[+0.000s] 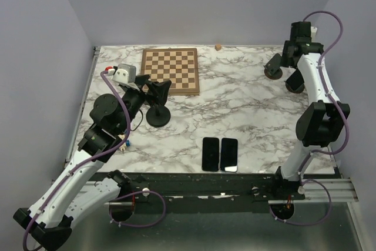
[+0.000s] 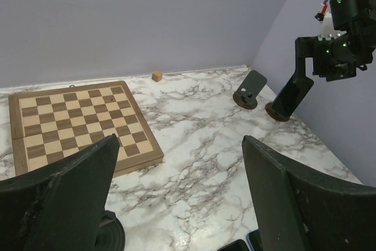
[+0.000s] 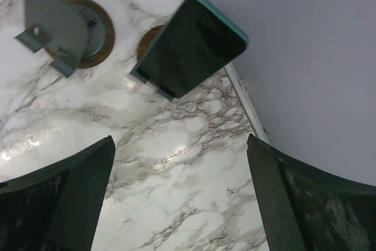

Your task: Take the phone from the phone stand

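Right wrist view: phone (image 3: pixel 191 45) leaning on phone stand (image 3: pixel 147 39), 12 o'clock; second stand (image 3: pixel 64 30), 10 o'clock, both on marble table (image 3: pixel 176 145). Right fingers (image 3: pixel 64 204) spread apart, holding nothing. Left fingers (image 2: pixel 59 204) likewise spread, unladen.

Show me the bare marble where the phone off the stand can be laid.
Widest bare marble: between chessboard, the two flat phones and the right arm. Crowded: far-right corner, with the empty stand and the propped phone; left side, around the black stand.
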`<state>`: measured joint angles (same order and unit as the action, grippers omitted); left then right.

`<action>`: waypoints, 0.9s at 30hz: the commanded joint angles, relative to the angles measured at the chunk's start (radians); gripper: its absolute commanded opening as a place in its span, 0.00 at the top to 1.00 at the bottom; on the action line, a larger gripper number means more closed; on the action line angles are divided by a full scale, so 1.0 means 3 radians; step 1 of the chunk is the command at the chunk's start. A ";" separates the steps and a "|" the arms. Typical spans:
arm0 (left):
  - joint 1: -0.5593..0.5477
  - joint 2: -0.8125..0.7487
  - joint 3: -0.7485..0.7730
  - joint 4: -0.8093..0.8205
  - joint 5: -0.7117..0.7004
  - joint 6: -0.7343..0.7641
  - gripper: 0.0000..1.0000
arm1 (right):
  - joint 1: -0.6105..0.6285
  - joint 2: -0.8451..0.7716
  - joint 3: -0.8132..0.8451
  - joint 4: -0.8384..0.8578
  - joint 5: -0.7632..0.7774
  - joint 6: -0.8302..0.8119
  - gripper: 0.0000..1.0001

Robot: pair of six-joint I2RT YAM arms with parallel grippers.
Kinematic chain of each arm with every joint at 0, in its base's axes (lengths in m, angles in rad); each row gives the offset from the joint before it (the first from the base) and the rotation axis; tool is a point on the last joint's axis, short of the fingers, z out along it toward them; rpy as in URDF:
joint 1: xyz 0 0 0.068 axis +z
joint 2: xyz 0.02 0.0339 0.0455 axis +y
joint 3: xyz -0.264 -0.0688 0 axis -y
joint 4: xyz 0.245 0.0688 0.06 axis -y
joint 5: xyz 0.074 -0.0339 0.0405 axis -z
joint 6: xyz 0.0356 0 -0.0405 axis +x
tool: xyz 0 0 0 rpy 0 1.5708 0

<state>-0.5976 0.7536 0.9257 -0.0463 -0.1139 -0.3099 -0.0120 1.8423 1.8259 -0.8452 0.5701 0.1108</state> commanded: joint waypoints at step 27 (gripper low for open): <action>-0.0038 0.0116 0.0049 -0.0013 0.0027 0.0016 0.06 | -0.1344 0.0447 -0.0079 0.0787 -0.2150 0.0303 0.00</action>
<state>-0.6044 0.7883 0.9257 -0.0486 -0.1184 -0.3107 -0.4046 1.9411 1.7981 -0.6422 0.0162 0.2119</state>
